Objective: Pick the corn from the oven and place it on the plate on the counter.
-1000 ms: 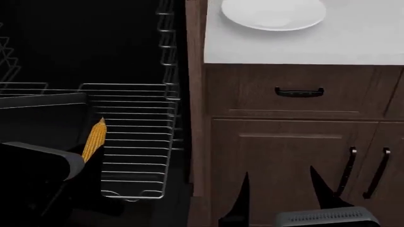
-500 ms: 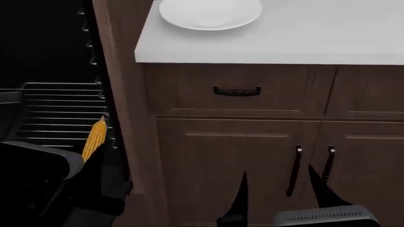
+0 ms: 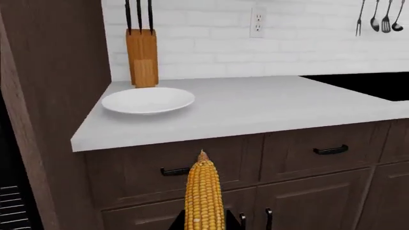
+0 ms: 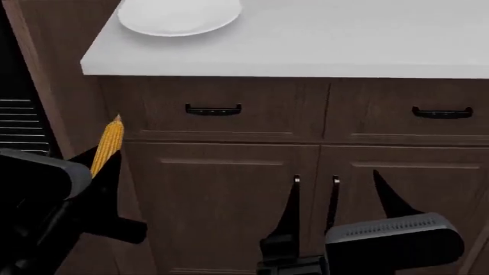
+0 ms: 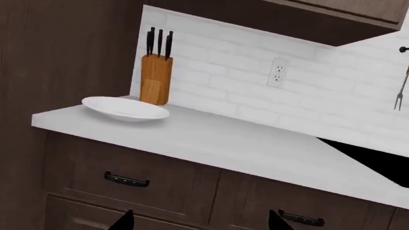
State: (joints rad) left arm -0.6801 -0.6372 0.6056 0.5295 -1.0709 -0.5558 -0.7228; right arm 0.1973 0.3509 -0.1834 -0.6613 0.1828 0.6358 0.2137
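Left claw (image 4: 98,172) pinched the corn (image 4: 107,146), which stood nearly upright with its tapered tip uppermost, in front of the brown cabinet fronts and below the table's (image 4: 321,40) front edge; in the left wrist view the corn (image 3: 203,196) rose from between the claw's fingers, its tip level with a black drawer handle (image 3: 174,171). The plate (image 4: 177,14) lay on the table near its left front corner, apart from the corn; in the wrist views the plate (image 3: 147,100) sat just in front of a wooden knife block (image 3: 142,57) standing against the white tiled wall. Right claw (image 4: 336,200) hung spread and held nothing, before the cabinet doors, its two dark fingers well apart
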